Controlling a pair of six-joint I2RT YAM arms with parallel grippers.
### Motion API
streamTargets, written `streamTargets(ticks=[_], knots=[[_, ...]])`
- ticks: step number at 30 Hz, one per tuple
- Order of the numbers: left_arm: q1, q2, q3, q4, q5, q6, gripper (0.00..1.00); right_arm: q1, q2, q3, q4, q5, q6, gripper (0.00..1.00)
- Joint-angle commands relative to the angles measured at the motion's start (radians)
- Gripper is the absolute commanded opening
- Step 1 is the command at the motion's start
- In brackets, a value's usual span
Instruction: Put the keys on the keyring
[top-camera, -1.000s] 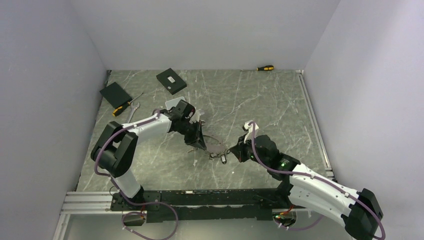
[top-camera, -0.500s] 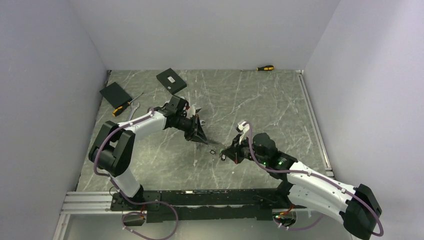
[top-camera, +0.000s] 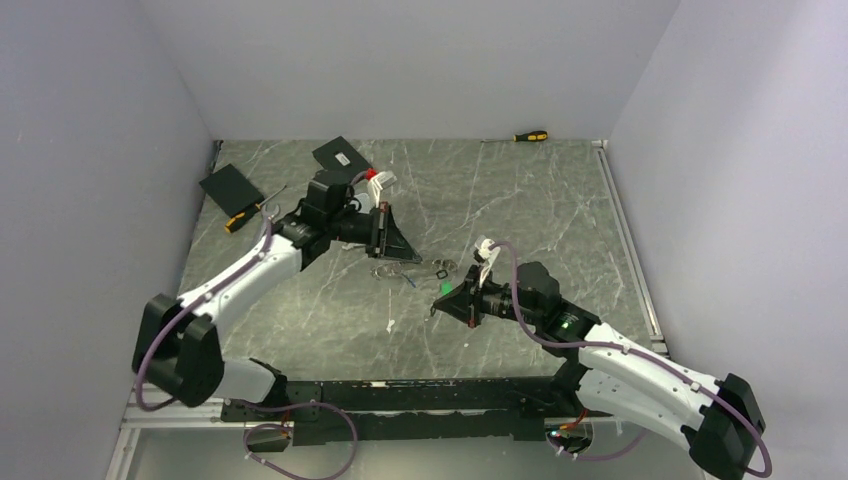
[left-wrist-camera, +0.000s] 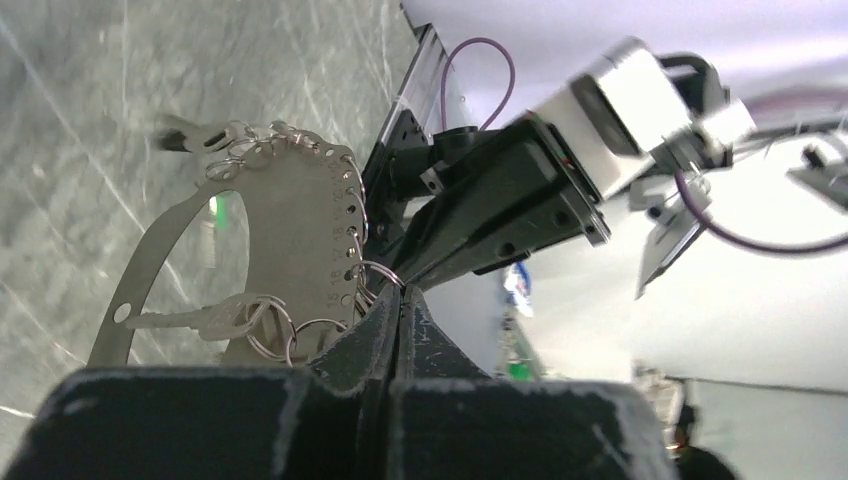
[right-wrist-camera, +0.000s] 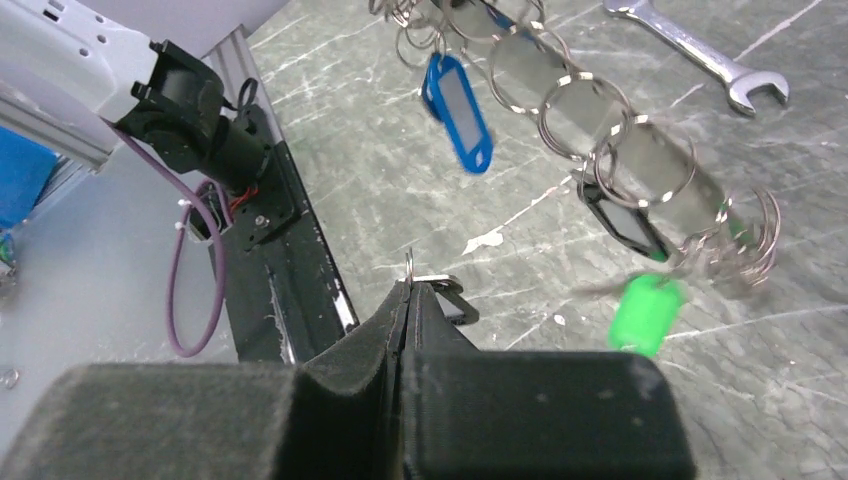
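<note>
My left gripper (left-wrist-camera: 400, 292) is shut on a small split ring at the edge of the keyring (left-wrist-camera: 290, 230), a curved flat metal band with numbered holes, and holds it off the table. One silver key (left-wrist-camera: 185, 320) hangs from it. In the right wrist view the keyring's chain of rings (right-wrist-camera: 560, 95) dangles with blue (right-wrist-camera: 460, 110), black (right-wrist-camera: 625, 222) and green (right-wrist-camera: 640, 315) tags. My right gripper (right-wrist-camera: 410, 287) is shut on a thin ring with a black tag (right-wrist-camera: 458, 306). From above, the left gripper (top-camera: 408, 255) is up left of the right gripper (top-camera: 438, 307), with the keyring (top-camera: 388, 271) between them.
A silver wrench (right-wrist-camera: 700, 55) lies on the marble table beyond the keyring. Two black boxes (top-camera: 231, 186) (top-camera: 342, 156) and a yellow-handled screwdriver (top-camera: 248, 213) sit at the back left. Another screwdriver (top-camera: 530, 135) lies by the back wall. A rail (top-camera: 628, 240) borders the right side.
The left arm has lifted and swung back with the keyring, raising it off the table. The right gripper has moved left and up, still shut on its tagged ring.
</note>
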Motion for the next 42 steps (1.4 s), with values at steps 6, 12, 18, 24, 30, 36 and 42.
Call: streamTargets(ticks=[6, 12, 18, 24, 30, 36, 42], knots=[[-0.001, -0.178, -0.088, 0.239, 0.084, 0.145, 0.0, 0.007, -0.057, 0.057, 0.087, -0.069, 0.041, 0.0], [-0.014, -0.228, -0.109, 0.283, 0.09, 0.148, 0.0, 0.011, -0.08, 0.076, 0.105, -0.115, 0.053, 0.0], [-0.017, -0.203, -0.116, 0.346, 0.127, 0.07, 0.0, 0.016, -0.097, 0.092, 0.094, -0.098, 0.045, 0.0], [-0.021, -0.158, -0.098, 0.368, 0.138, -0.053, 0.0, 0.016, -0.083, 0.106, 0.091, -0.015, 0.026, 0.0], [-0.026, -0.145, -0.124, 0.377, 0.213, -0.048, 0.0, 0.017, -0.035, 0.133, 0.107, -0.027, -0.011, 0.0], [-0.03, -0.167, -0.077, 0.212, 0.235, 0.103, 0.0, 0.017, -0.034, 0.142, 0.099, -0.037, -0.022, 0.0], [-0.031, -0.085, 0.033, 0.051, 0.147, 0.051, 0.0, 0.018, -0.042, 0.145, 0.096, -0.028, -0.027, 0.0]])
